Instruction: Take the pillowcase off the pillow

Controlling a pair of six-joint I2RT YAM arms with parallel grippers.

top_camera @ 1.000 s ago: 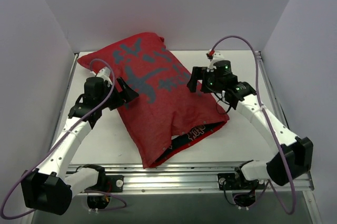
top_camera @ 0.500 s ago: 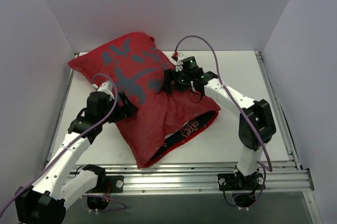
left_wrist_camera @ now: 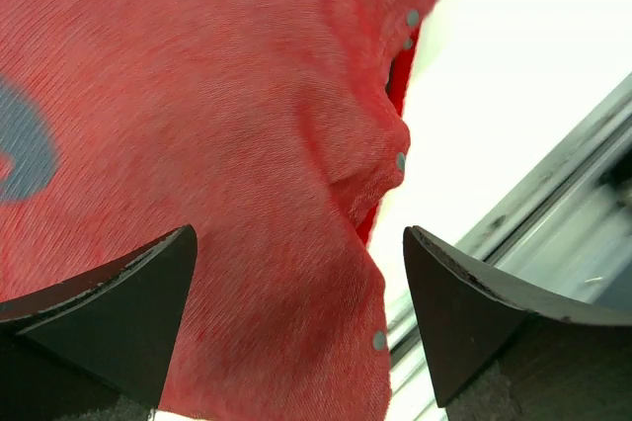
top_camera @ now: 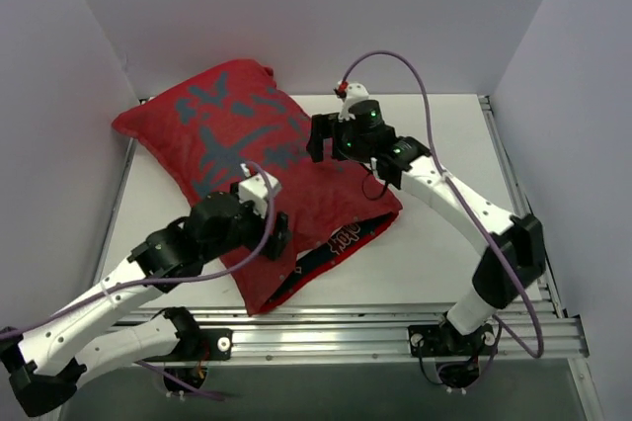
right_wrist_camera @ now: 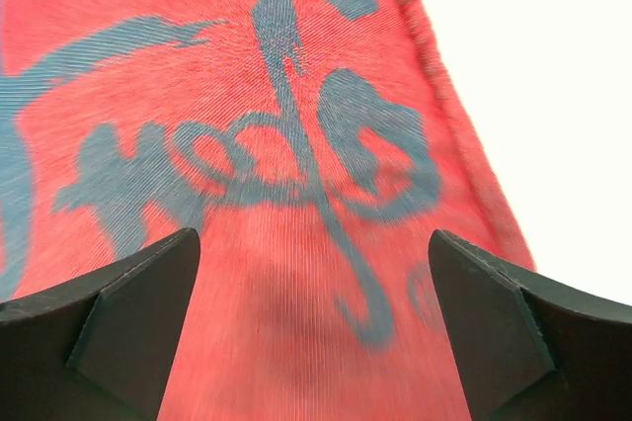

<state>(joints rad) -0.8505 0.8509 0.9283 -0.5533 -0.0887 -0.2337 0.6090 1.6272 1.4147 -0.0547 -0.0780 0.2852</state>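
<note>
The red pillowcase [top_camera: 227,144] with dark grey brush marks lies stuffed and slanted across the table's left half. Its open mouth [top_camera: 341,243] faces the near edge, showing a dark inner hem. The white pillow is hidden inside it. My left gripper [top_camera: 279,235] is open above the case's near corner; in the left wrist view the red cloth [left_wrist_camera: 247,144] with small snap studs lies between the jaws. My right gripper [top_camera: 318,139] is open over the case's right edge; in the right wrist view the printed cloth [right_wrist_camera: 296,174] fills the space between its jaws.
The white table [top_camera: 444,243] shows to the right of the case. A metal rail [top_camera: 395,317] runs along the near edge. White walls close the back and both sides. A purple cable [top_camera: 395,60] loops above the right arm.
The left arm has swung right and nearer, over the case's near corner. The right gripper stays at the case's right edge. The pillowcase has shifted further left.
</note>
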